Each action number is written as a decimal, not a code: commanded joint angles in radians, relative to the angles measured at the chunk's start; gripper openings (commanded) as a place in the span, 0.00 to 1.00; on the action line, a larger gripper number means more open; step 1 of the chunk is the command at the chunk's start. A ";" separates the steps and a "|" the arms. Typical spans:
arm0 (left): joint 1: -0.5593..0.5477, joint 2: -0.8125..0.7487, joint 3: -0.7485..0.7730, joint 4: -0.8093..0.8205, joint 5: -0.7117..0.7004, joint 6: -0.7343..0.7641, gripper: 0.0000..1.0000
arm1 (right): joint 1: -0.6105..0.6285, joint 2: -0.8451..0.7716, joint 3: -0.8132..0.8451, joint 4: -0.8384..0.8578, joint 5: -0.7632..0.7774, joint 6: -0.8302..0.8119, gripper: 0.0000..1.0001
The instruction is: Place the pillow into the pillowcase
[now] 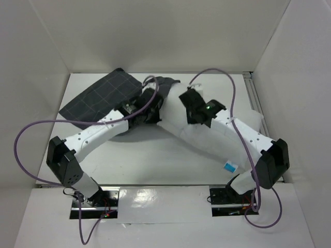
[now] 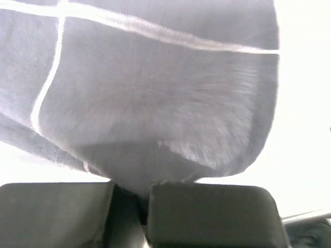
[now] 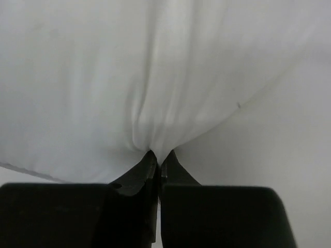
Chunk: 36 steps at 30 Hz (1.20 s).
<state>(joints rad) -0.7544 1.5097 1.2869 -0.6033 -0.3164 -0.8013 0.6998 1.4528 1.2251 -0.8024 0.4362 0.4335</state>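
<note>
Pillow (image 1: 207, 140): white, lying on the right half of the counter (image 1: 139, 155), its far-left end meeting the pillowcase (image 1: 101, 98), which lies at far left. I read the right jaws as pressed together on a pinch of pillow cloth. The left jaws clamp a gathered fold of charcoal checked pillowcase.

No legible text anywhere; blue-and-white tag (image 1: 230, 166) on pillow (image 1: 207, 137) too small to read.
</note>
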 commanded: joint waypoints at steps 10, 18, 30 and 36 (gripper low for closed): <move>0.017 0.012 0.048 0.002 0.325 0.090 0.00 | 0.089 0.043 -0.152 0.376 -0.201 0.105 0.00; 0.087 -0.089 0.009 0.013 0.326 0.122 0.00 | 0.018 0.044 -0.014 0.338 -0.105 0.048 0.00; 0.092 -0.052 0.263 -0.081 0.461 0.137 0.00 | 0.110 -0.046 0.069 0.300 -0.089 0.054 0.00; 0.061 -0.207 -0.190 -0.012 0.533 0.030 0.02 | 0.254 0.032 -0.151 0.387 -0.116 0.192 0.00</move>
<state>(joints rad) -0.6739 1.3708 1.1454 -0.6697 0.1162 -0.6941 0.9005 1.4597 1.1019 -0.4778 0.3511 0.5365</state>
